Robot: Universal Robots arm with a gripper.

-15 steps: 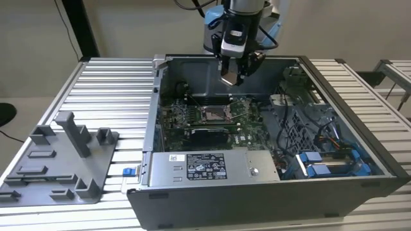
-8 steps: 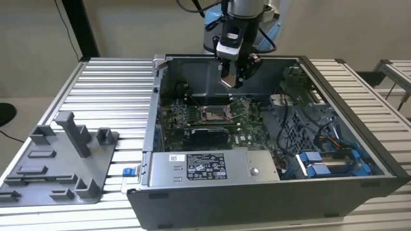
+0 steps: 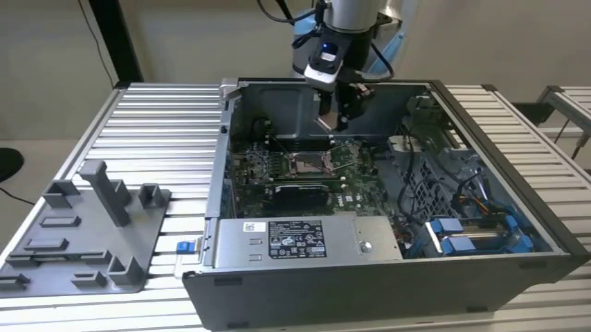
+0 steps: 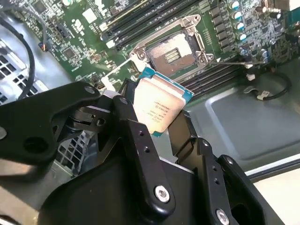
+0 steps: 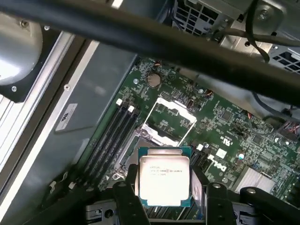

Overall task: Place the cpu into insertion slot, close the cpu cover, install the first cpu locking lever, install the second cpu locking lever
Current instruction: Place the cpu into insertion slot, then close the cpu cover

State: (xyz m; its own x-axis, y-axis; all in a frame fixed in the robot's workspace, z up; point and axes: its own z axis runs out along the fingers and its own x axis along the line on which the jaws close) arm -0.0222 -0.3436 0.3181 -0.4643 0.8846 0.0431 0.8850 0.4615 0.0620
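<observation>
Cpu (image 4: 159,103) in my claw (image 4: 157,118), hovering inside the open computer case (image 3: 388,277)

Over the green motherboard (image 3: 263,166), I'm clenched on the cpu by two opposite edges, tilted with its metal top showing. The insertion slot (image 4: 172,52) lies bare just ahead and below me. Memory slots (image 4: 131,18) run close beside it, and there's free air in between.

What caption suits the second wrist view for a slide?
Claw grips the cpu, with the empty insertion slot just beyond it.
</observation>
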